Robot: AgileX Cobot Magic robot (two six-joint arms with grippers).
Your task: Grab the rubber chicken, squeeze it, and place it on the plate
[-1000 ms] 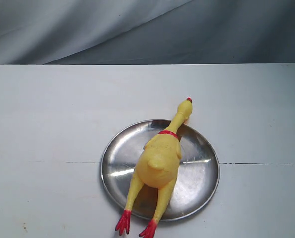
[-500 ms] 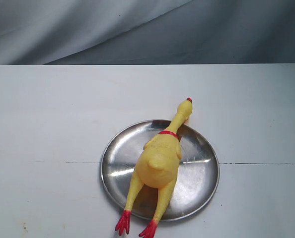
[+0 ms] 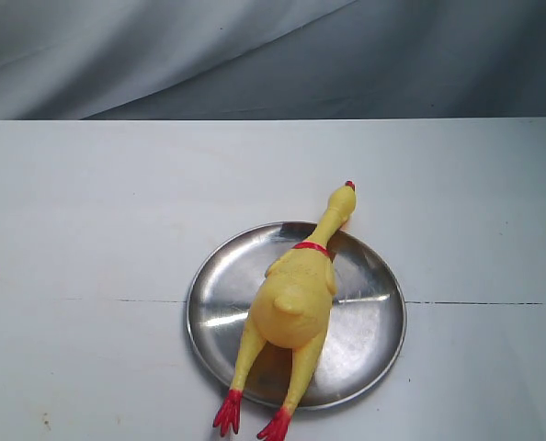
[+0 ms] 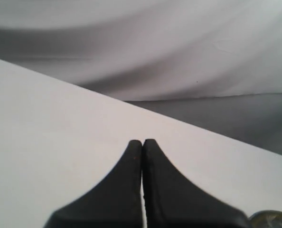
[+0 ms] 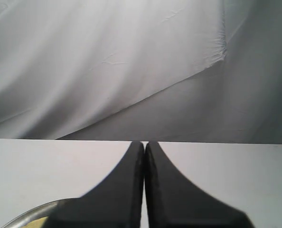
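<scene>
The yellow rubber chicken (image 3: 293, 299) lies lengthwise across the steel plate (image 3: 374, 322) on the white table. Its head and red comb stick out past the far rim, and its red feet overhang the near rim. Neither arm shows in the exterior view. In the left wrist view my left gripper (image 4: 143, 141) is shut with nothing between its black fingers, above bare table, with a sliver of the plate (image 4: 274, 219) in the corner. My right gripper (image 5: 145, 143) is also shut and empty; the plate's rim (image 5: 29, 213) shows beside it.
A white table (image 3: 89, 239) spreads around the plate, with a thin dark seam line (image 3: 475, 302) across it. Grey draped cloth (image 3: 255, 55) hangs behind the far edge.
</scene>
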